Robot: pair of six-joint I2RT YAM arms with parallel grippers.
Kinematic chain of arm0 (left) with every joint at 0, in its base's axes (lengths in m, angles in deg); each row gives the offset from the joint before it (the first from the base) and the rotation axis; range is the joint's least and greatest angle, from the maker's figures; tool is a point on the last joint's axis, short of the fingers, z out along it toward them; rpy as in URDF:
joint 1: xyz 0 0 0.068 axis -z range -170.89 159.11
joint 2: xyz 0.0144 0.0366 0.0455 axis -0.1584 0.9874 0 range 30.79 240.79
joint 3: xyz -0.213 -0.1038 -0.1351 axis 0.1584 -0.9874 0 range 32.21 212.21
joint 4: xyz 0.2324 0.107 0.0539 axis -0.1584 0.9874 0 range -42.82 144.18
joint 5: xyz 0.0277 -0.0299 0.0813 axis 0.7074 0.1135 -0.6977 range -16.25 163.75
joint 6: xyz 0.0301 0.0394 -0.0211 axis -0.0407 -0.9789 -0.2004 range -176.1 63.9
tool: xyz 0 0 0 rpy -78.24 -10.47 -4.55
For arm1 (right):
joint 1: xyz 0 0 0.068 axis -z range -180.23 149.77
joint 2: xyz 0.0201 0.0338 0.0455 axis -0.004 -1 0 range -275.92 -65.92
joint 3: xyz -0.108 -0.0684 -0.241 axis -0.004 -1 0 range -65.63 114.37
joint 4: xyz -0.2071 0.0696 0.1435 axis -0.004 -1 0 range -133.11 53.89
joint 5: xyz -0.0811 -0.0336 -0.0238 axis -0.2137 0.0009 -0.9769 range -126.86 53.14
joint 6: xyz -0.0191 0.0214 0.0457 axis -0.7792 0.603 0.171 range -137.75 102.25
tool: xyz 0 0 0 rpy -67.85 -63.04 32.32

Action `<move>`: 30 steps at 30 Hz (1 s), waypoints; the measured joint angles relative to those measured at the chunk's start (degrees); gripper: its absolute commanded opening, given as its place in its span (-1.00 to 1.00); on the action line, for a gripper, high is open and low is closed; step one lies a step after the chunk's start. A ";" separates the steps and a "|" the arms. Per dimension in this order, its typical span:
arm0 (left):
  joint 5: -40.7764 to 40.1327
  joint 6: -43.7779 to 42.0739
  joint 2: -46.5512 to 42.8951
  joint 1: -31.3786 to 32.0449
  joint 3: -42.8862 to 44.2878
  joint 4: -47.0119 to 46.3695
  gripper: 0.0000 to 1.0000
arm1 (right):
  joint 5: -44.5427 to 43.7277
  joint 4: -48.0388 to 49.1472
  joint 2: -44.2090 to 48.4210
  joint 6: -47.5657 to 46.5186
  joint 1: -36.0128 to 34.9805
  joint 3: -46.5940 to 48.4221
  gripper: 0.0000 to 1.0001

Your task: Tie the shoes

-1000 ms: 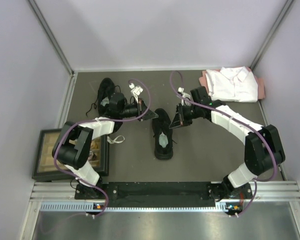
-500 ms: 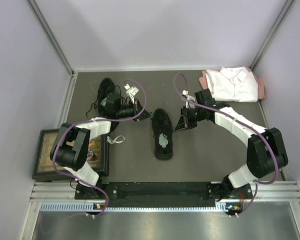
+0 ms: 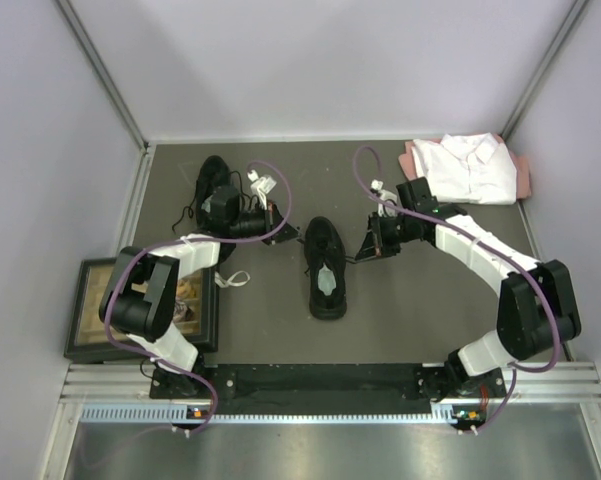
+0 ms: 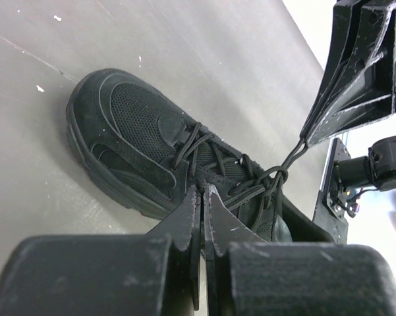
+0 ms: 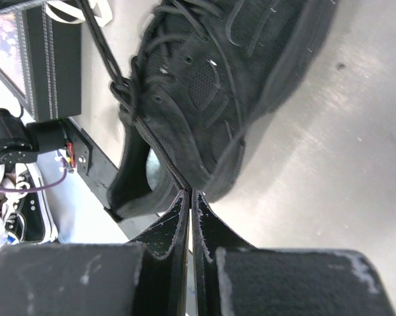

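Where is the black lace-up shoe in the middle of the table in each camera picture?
Top external: black lace-up shoe at the picture's centre, toe toward the top.
Left wrist: the shoe fills the left and middle, toe upper left.
Right wrist: the shoe spans the top, heel opening lower left.
Shared landmark: its pale grey insole.

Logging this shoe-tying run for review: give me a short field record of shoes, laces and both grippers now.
centre shoe: black low-top lace-up shoe, mid-table, knot over its tongue
second black shoe: far left, no gripper on it
left gripper: fingers shut on one thin black lace
right gripper: fingers shut on the other lace
tension: both pulled toward opposite sides
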 measured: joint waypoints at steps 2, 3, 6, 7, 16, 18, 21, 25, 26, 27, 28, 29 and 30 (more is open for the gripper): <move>-0.04 -0.61 0.00 -0.04 0.24 0.83 -1.00 | -0.09 -0.48 0.44 -0.46 0.68 -0.52 -1.00; -0.09 -0.79 0.00 -0.04 0.46 1.14 -1.00 | -0.11 -0.63 0.59 -0.61 1.03 -0.83 -1.00; -0.33 -1.70 0.09 -0.04 1.60 2.14 -1.00 | -0.20 -1.20 0.70 -1.18 1.88 -1.38 -1.00; -0.42 -1.92 0.09 -0.04 1.97 2.38 -1.00 | -0.17 -1.20 0.70 -1.22 2.03 -1.49 -1.00; -1.03 -4.33 1.09 -0.04 3.04 5.51 -1.00 | -0.15 -1.42 0.72 -2.05 2.27 -2.01 -1.00; -1.03 -4.61 1.51 -0.02 3.04 5.86 -1.00 | -0.09 -1.29 0.72 -2.05 2.27 -2.16 -1.00; -0.96 -4.74 2.16 -0.02 3.06 5.92 -1.00 | 0.26 -1.09 0.72 -1.99 2.27 -2.27 -1.00; -0.22 -4.94 2.69 -0.04 3.43 5.95 -0.47 | 1.64 -0.74 0.57 -1.90 2.25 -2.27 -1.00; 0.13 -5.27 2.69 -0.04 3.48 5.92 -0.23 | 1.99 -0.74 0.50 -1.88 2.10 -2.25 -1.00; 0.55 -5.27 2.69 -0.09 3.58 5.92 -0.14 | 2.25 -0.74 0.44 -1.88 1.92 -2.23 -1.00; 0.74 -5.57 2.69 -0.15 3.69 5.90 -0.06 | 2.54 -0.74 0.33 -1.86 1.81 -2.21 -1.00; 0.98 -5.73 2.60 -0.28 3.74 5.99 0.02 | 2.75 -0.70 0.22 -1.86 1.64 -2.16 -1.00; 1.20 -5.84 2.38 -0.50 3.76 6.03 0.13 | 2.91 -0.70 0.07 -1.86 1.46 -2.12 -1.00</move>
